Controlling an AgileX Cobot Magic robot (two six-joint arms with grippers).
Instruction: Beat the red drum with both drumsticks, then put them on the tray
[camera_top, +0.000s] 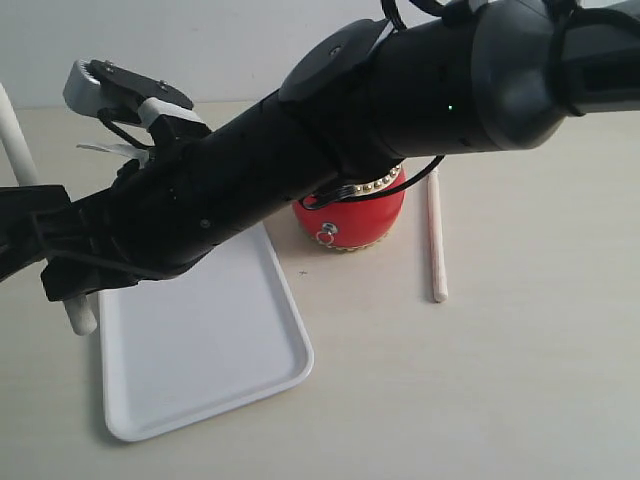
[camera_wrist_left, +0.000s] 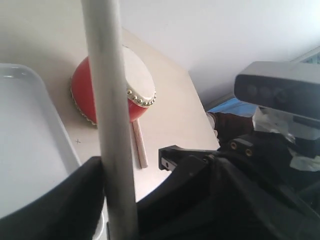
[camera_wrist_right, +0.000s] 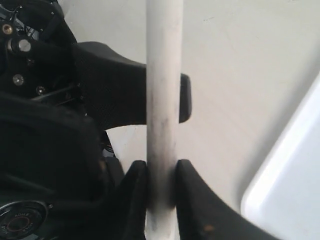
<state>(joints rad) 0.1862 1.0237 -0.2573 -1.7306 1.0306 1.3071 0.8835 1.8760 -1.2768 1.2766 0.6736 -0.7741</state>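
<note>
Squat red drum (camera_top: 352, 218) — glossy, gold-studded

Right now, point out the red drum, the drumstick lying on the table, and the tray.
red drum (camera_top: 352, 222), exterior view, red side wall
drumstick (camera_top: 436, 235), exterior view, mid-shaft
tray (camera_top: 205, 340), exterior view, bare floor

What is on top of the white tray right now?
Nothing shows on the visible part of the tray; it looks bare. A black arm crosses over its far end, so that part is hidden. One drumstick lies off it, beside the red drum.
</note>
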